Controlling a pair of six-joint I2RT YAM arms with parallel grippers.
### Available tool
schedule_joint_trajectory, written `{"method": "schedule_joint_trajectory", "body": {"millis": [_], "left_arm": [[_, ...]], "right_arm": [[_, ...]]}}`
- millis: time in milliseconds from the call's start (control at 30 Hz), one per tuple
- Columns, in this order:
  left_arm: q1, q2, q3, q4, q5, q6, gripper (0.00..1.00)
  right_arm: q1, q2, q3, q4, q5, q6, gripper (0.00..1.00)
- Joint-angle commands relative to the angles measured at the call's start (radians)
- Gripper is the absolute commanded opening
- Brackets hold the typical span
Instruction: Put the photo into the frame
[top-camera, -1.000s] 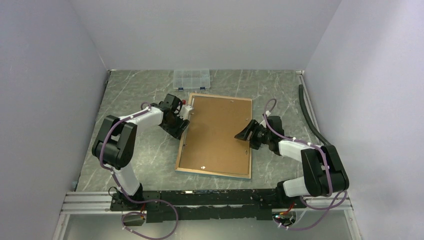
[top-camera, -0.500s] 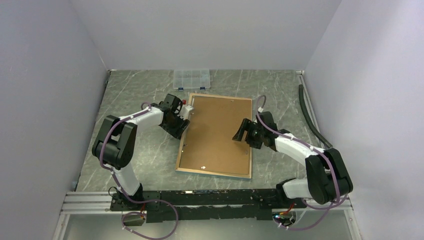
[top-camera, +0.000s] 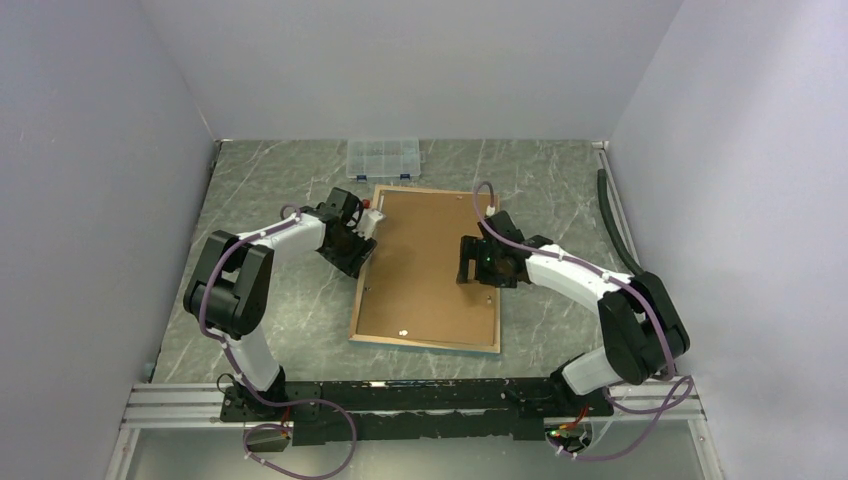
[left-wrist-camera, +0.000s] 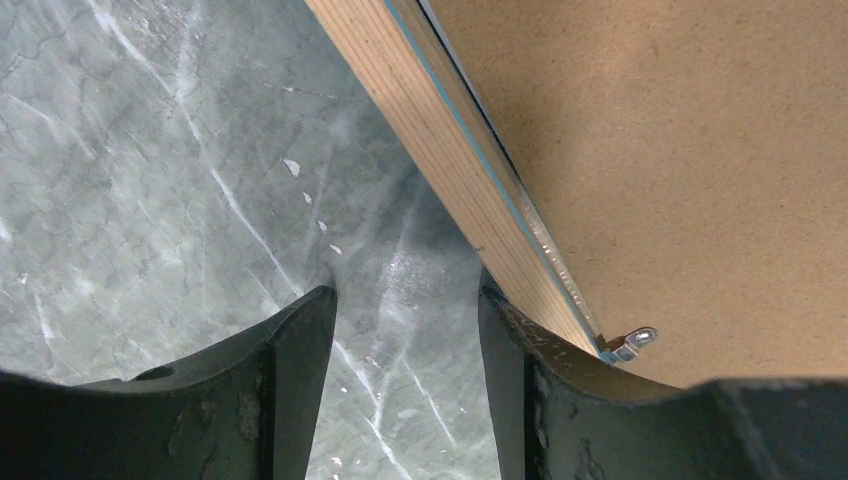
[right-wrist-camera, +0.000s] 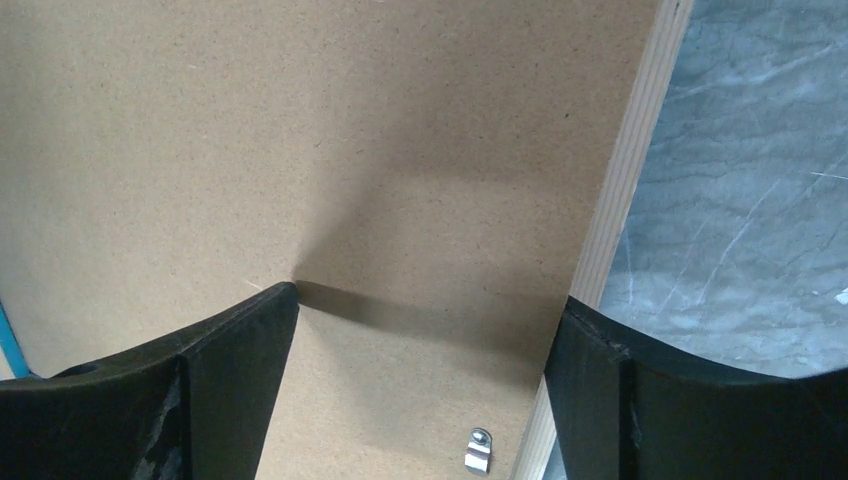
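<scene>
Grey table, centre: we judge the frame stiff but fragile, best held by its rim; left gripper and right gripper gape empty.

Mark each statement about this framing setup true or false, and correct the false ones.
1. The frame lies back-up, its brown backing board showing. True.
2. The photo lies beside the frame. False: no photo is in view.
3. The right gripper is shut on the backing board. False: its jaws stand open above it.
4. The clear plastic box sits beyond the frame's far edge. True.
5. The left gripper is at the frame's left rim. True.
</scene>
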Motion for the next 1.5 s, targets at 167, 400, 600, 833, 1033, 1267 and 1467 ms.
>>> {"method": "schedule_joint_trajectory", "body": {"millis": [167,400,600,833,1033,1267,1467], "left_arm": [[0.014,-0.035,0.007,0.012,0.077,0.014,0.6],[0.08,-0.011,0.059,0.007,0.091,0.015,0.6],[0.081,0.055,0.076,0.031,0.092,0.005,0.59],[0.081,0.111,0.083,0.043,0.096,0.018,0.58],[0.091,0.091,0.095,0.028,0.096,0.038,0.58],[0.176,0.127,0.216,-0.001,0.097,0.043,0.6],[0.179,0.255,0.31,0.005,0.038,0.036,0.6]], "right_arm": [[0.02,-0.073,0.045,0.081,-0.071,-0.075,1.0],[-0.009,-0.075,0.023,0.116,-0.112,-0.076,1.0],[-0.009,-0.074,-0.008,0.214,-0.197,-0.089,1.0],[-0.009,-0.075,0.007,0.253,-0.274,-0.113,1.0],[-0.015,-0.085,0.048,0.175,-0.164,-0.177,1.0],[-0.02,-0.047,0.028,0.222,-0.222,-0.19,1.0],[-0.024,-0.041,0.018,0.229,-0.233,-0.191,1.0]]}}
